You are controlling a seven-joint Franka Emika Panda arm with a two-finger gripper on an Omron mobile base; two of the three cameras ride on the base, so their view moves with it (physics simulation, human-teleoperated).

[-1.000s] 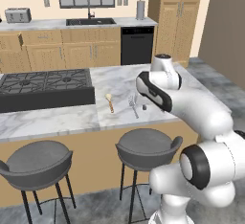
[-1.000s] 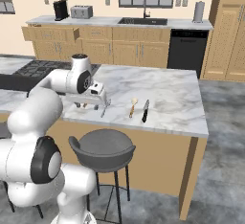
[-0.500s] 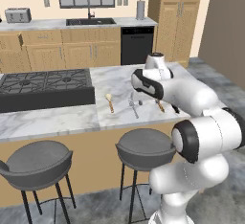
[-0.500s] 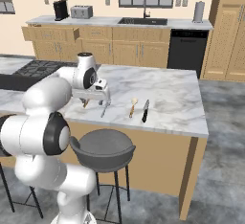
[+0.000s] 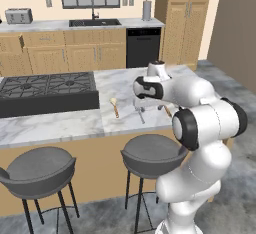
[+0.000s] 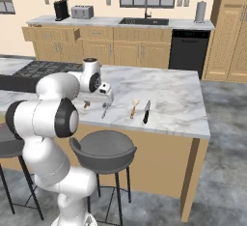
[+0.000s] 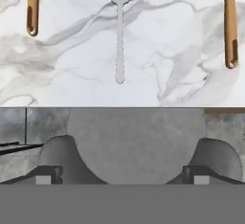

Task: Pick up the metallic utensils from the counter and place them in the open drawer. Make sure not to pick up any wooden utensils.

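Marbled white-and-grey counter (image 6: pixel 178 105) topped a tan wood island with a black gas cooktop (image 5: pixel 47 92) set into its left end, and two round grey stools (image 5: pixel 152 153) stood along its front edge. On the slab lay a slim all-silver fork (image 7: pixel 119 31), flanked well apart by two spoon-like utensils with orange-brown wooden handles (image 7: pixel 230 29). A longer knife with a black handle (image 6: pixel 146 111) rested just right of one wooden spoon in the right base view. The robot's two-finger gripper (image 6: pixel 107 94) hovered over the fork near the counter's front edge, its fingers (image 7: pixel 57 153) spread wide and holding nothing. A long shallow drawer of light tan wood (image 6: pixel 50 34) stood pulled out from the back cabinets, under the toaster (image 6: pixel 82 12).
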